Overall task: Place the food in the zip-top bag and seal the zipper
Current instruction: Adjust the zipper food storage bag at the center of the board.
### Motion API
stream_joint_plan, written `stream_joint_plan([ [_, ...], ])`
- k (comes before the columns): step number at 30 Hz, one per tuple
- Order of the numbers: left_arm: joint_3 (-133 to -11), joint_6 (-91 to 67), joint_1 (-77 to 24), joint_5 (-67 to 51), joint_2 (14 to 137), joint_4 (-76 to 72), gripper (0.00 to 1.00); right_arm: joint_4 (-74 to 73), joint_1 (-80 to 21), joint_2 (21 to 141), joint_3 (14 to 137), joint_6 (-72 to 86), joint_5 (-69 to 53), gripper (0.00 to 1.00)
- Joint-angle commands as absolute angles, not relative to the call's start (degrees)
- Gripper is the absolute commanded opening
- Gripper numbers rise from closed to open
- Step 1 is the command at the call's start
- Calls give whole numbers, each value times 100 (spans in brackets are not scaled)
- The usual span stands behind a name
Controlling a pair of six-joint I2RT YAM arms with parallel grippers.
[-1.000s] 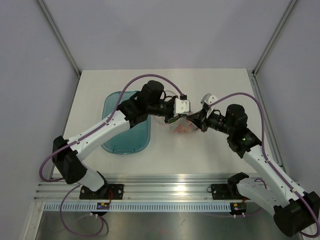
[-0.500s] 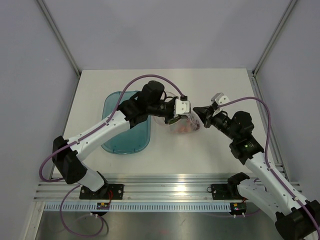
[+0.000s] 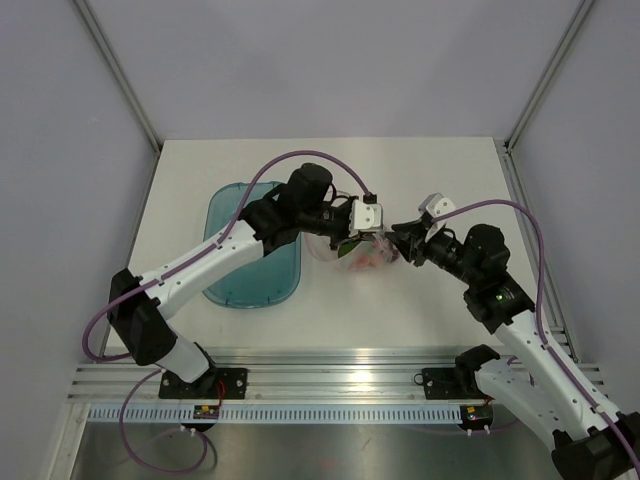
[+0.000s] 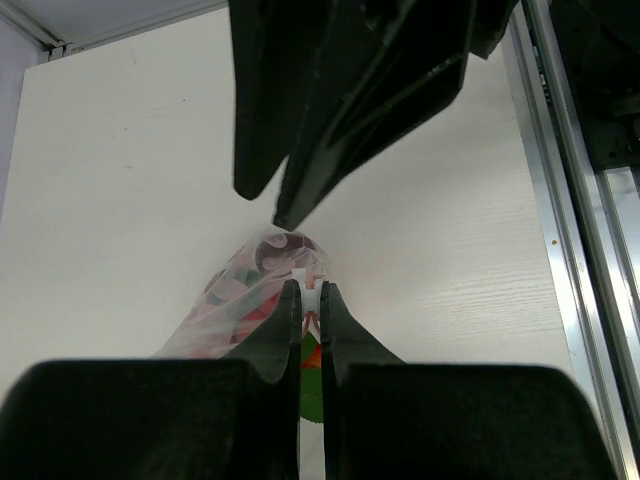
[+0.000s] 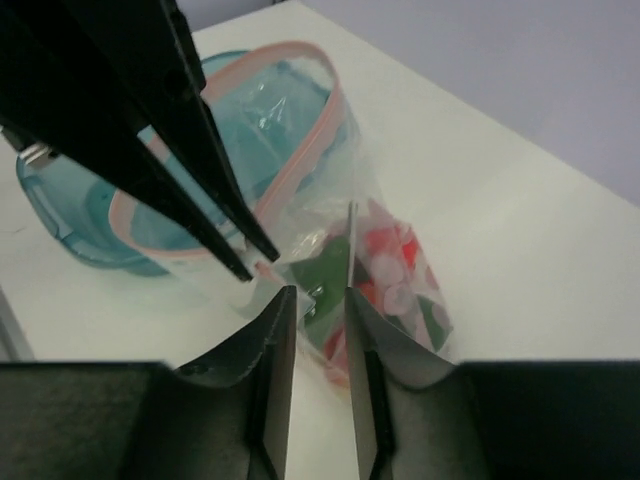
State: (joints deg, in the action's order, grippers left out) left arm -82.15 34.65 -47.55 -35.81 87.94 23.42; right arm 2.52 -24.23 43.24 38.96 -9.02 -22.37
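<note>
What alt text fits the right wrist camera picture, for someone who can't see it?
A clear zip-top bag, its pinkish zipper mouth gaping, holds red and green toy food; the left gripper pinches its rim, the right gripper hovers slightly open, a teal tray behind.

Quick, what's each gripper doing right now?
Left gripper: closed, pinching the zip-top bag.
Right gripper: slightly open, close beside it.

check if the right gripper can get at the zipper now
Probably yes: the zipper stands open just beyond the right gripper, with nothing visibly between them, though the left gripper crowds one side.
</note>
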Motion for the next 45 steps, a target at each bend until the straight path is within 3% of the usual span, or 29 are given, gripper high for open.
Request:
stream_joint_plan([
  [1,-8420,3533,-4702,-3709,8719,2153,0,-790,-2417,4123,4175,-1081,-2785,33],
  [6,-8446,3489,-4693,-3718,8719,2083,0,-880,-2417,4112,4157,-1046,-3208,44],
  [18,-8613,3322,-4693,-3815,8763,2039,0,-62,-2426,5184,4474,-984,-3480,42],
  [24,-8613,3296,-4693,-3841,8798,2039,0,456,-2426,5273,4395,-844,-3533,36],
  [26,-8631,3270,-4693,-3858,8815,2039,0,658,-2417,5300,4386,-783,-3498,29],
  [27,-8640,3261,-4693,-3867,8833,2039,0,711,-2426,5309,4394,-782,-3411,25],
  [30,-8675,3243,-4693,-3885,8859,2039,0,826,-2426,5335,4403,-791,-3349,0],
  [45,-8692,3428,-4588,-3744,8991,2426,0,1512,-2426,4518,3788,-563,-2276,0],
])
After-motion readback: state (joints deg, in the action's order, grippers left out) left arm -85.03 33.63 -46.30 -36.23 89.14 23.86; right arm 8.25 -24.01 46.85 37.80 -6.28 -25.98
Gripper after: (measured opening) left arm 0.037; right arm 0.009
